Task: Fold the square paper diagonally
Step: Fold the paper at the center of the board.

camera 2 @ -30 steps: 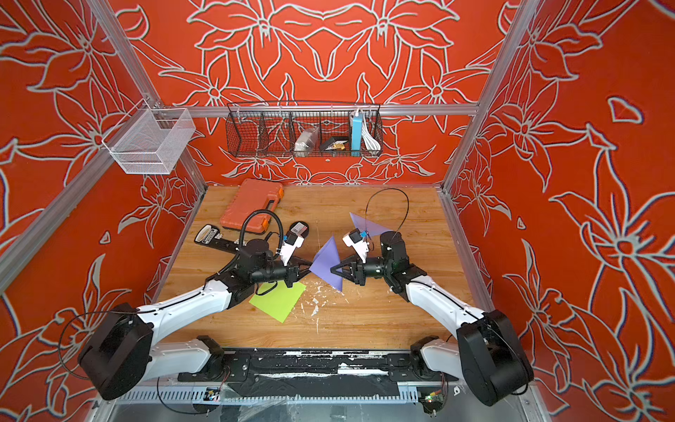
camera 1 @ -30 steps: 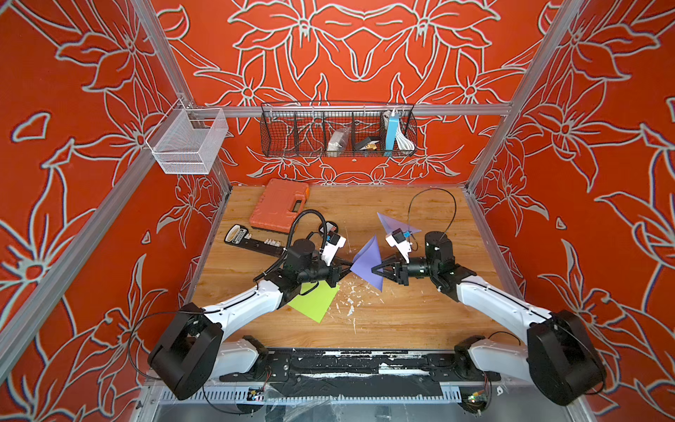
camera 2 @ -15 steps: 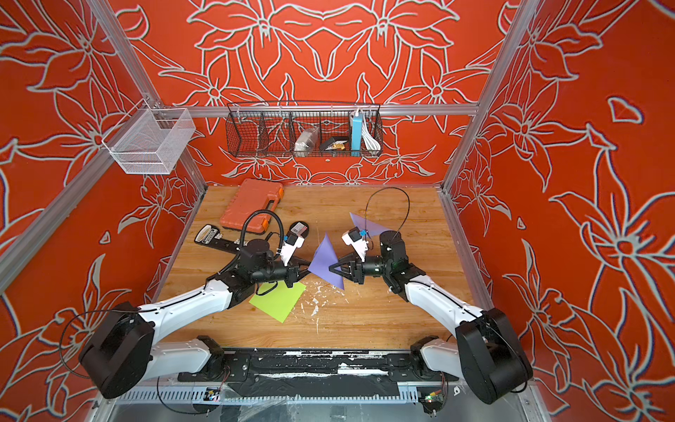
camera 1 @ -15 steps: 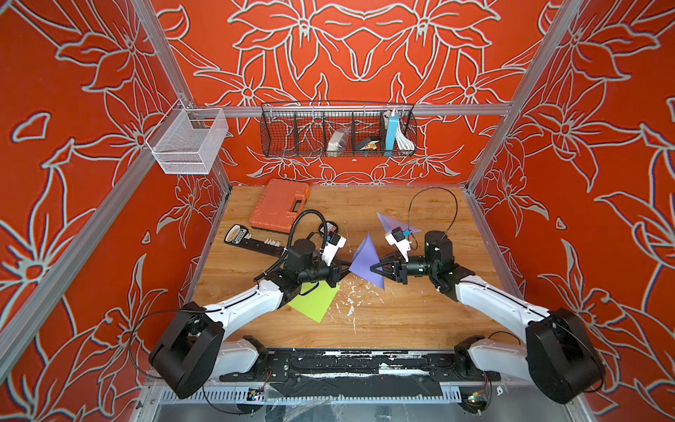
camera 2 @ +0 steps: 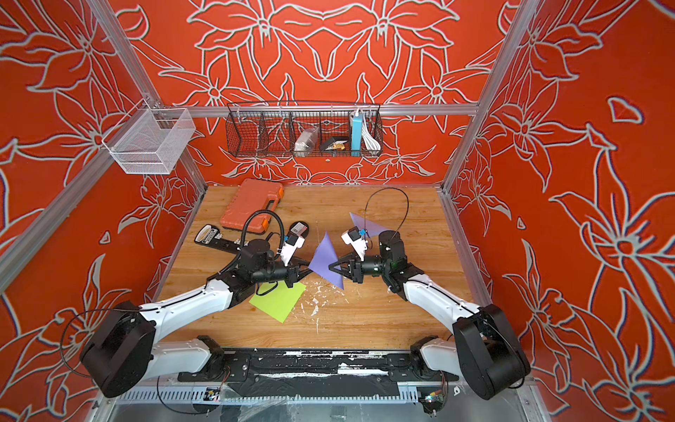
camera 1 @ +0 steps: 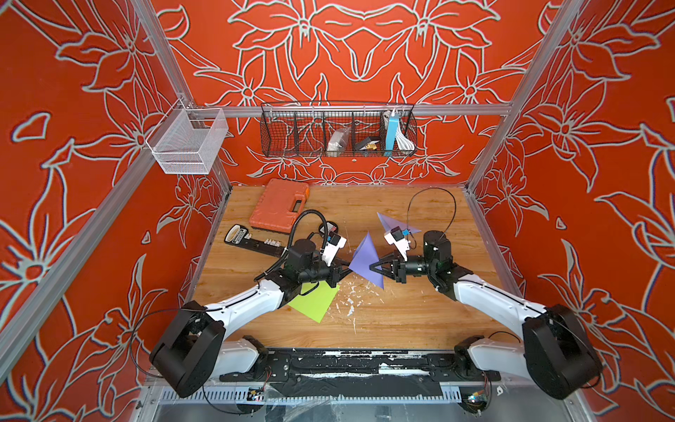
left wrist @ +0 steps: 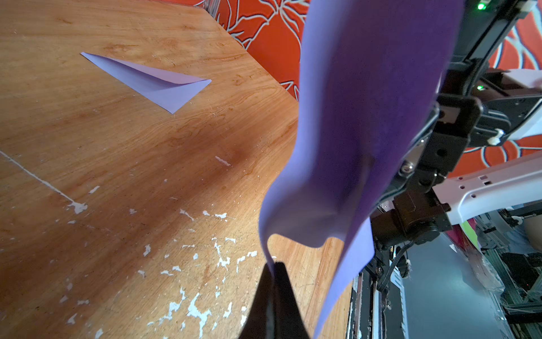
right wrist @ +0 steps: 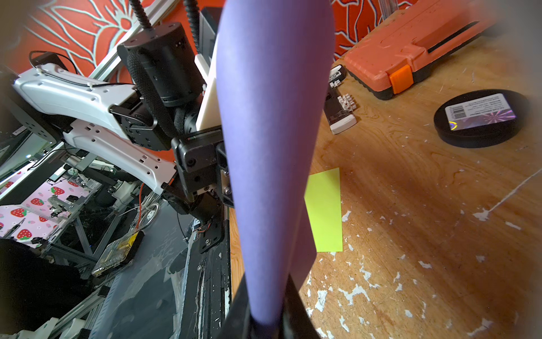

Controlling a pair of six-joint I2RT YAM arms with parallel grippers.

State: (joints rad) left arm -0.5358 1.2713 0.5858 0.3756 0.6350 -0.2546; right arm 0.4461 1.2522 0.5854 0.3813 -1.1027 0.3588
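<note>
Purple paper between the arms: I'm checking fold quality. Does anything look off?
Yes. The purple paper is held up above the table, pinched by the left gripper and the right gripper. It bulges and ripples instead of forming a flat, creased triangle. White chipped patches also scar the wood beneath it.

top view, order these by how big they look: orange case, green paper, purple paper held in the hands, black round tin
1. orange case
2. green paper and held purple paper: close. The green is partly covered and the purple is lifted toward the camera, so these two stay unranked.
3. black round tin, partly hidden
</note>
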